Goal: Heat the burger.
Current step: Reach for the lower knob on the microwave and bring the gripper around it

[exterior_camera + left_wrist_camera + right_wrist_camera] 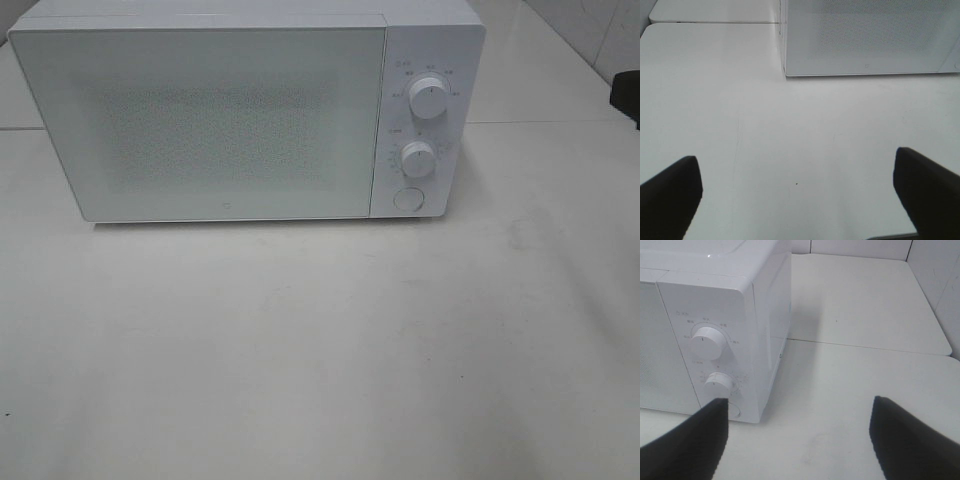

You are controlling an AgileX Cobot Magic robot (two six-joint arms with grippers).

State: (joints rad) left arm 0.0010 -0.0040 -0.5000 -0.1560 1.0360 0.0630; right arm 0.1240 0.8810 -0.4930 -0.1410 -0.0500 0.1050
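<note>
The burger is out of view in every frame. A white microwave stands at the back of the table with its door shut; its speckled window shows nothing inside. My left gripper is open over bare tabletop in front of the microwave's door, with nothing between its dark fingers. My right gripper is also open and empty, level with the microwave's control side. Only the tip of my right gripper shows in the exterior high view.
The control panel carries an upper knob, a lower knob and a round button. A white table stretches in front. The dark tip of my right gripper pokes in at the right edge. Tiled wall rises behind at the right.
</note>
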